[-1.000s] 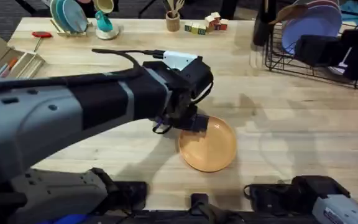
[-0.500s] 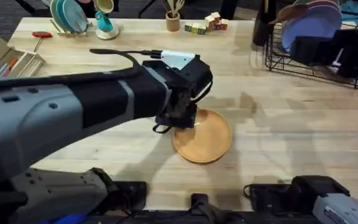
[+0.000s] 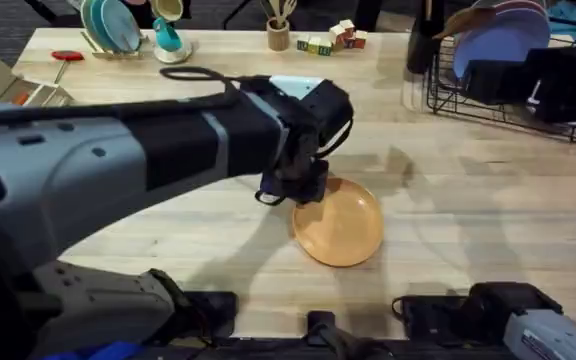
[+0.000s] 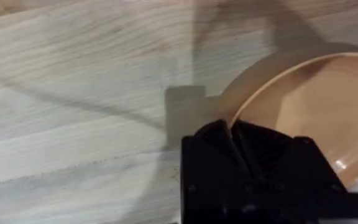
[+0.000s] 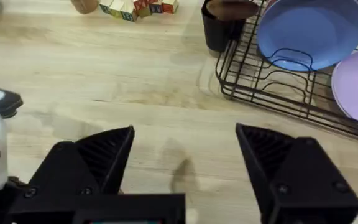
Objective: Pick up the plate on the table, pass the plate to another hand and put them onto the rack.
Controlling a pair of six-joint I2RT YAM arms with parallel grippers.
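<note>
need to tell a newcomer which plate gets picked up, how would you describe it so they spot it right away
On the light wood table, look near the front middle, under the left arm's fingers. The plate there is round, glossy orange-tan, lying alone, unlike the blue plate and lilac plate standing in the black wire rack.

Overhead looks down; wrist cameras hover close above the table [image 3: 468, 190].

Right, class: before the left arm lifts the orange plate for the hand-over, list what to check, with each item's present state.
1. Left tool shut on the plate rim: ok.
2. Plate raised off the table: cannot tell.
3. Right tool open to receive: ok.
4. Right tool close to the plate: not ok, it hangs by the rack.
5. Free slot in the rack: cannot tell; blue plate and purple plate already stand there.
</note>
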